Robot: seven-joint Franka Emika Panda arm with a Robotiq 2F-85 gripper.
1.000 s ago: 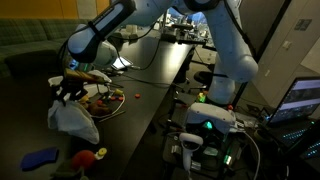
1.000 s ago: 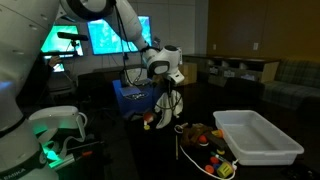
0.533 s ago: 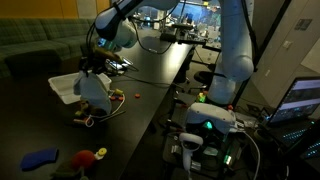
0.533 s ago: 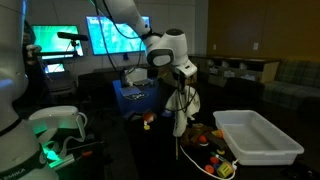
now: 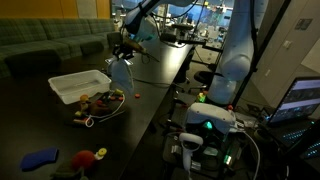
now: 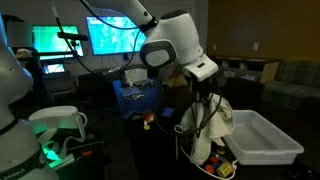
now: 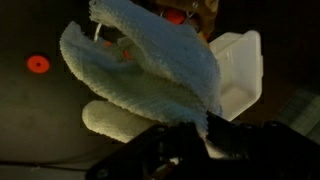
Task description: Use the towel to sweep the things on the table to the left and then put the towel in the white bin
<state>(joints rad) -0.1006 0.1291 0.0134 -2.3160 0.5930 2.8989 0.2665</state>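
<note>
**A:** What is sitting nearest the camera?

**B:** A blue item (image 5: 40, 158) and a red-and-yellow item (image 5: 88, 157) are lying on the dark tabletop (image 5: 150, 95), well apart from the white bin (image 5: 62, 90), on the camera's side of it.

**A:** And closer to the bin?

**B:** The things (image 5: 100, 101) — a small heap in red, yellow and orange — are lying just beside the bin's near corner. I cannot tell whether they are touching it.

**A:** Where is the towel?

**B:** The towel (image 5: 120, 72) is hanging in the air at the bin's far corner, outside the bin.

**A:** And the gripper?

**B:** The gripper (image 5: 123, 52) is pinching the towel's top, its fingers pressed together on the cloth. In the wrist view the towel (image 7: 150, 70) is draping away from the gripper (image 7: 190, 145), with the bin (image 7: 240, 70) showing past its edge.
</note>
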